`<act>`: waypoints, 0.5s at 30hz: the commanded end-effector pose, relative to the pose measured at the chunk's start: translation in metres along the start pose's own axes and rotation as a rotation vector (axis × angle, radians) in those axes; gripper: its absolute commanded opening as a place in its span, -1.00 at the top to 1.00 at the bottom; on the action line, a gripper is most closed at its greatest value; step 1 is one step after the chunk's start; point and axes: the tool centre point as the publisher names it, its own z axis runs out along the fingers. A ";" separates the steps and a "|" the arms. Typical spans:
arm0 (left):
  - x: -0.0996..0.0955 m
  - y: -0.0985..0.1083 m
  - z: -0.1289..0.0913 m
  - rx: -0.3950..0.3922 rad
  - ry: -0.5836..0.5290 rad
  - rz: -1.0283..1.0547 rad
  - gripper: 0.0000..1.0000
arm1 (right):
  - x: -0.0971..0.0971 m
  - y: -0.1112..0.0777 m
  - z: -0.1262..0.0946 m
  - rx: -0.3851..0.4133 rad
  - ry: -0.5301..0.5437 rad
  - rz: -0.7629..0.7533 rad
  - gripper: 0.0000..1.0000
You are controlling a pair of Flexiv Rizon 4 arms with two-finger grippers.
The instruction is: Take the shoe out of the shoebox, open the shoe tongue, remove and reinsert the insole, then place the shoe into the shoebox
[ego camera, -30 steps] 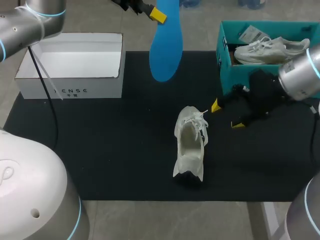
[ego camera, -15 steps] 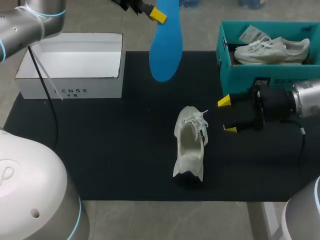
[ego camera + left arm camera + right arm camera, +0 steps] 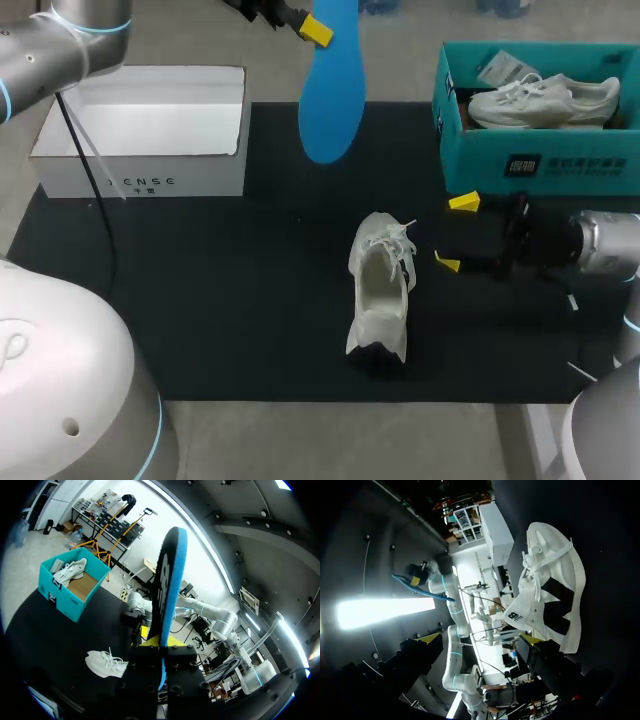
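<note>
A white shoe (image 3: 381,290) lies on the black mat (image 3: 220,290), its opening facing up. My left gripper (image 3: 316,30) is high at the back, shut on the heel end of a blue insole (image 3: 332,92) that hangs down over the mat. In the left wrist view the insole (image 3: 170,575) stands on edge between the fingers of the left gripper (image 3: 160,642), with the shoe (image 3: 106,662) below. My right gripper (image 3: 455,232) is open just right of the shoe, pointing at it. In the right wrist view the shoe (image 3: 550,595) lies ahead of the open right gripper (image 3: 481,639), apart from it.
A teal shoebox (image 3: 540,165) holding a second white shoe (image 3: 543,100) stands at the back right, close behind my right arm. An open white box (image 3: 140,182) sits at the back left. The teal shoebox (image 3: 70,587) also shows in the left wrist view.
My right gripper has turned in place and levelled out, so its open fingers now point straight at the shoe's side. The left arm and insole have not moved.
</note>
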 end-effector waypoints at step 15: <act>0.001 0.001 0.000 0.001 -0.002 0.000 1.00 | 0.026 0.005 0.021 0.019 -0.028 0.020 -1.00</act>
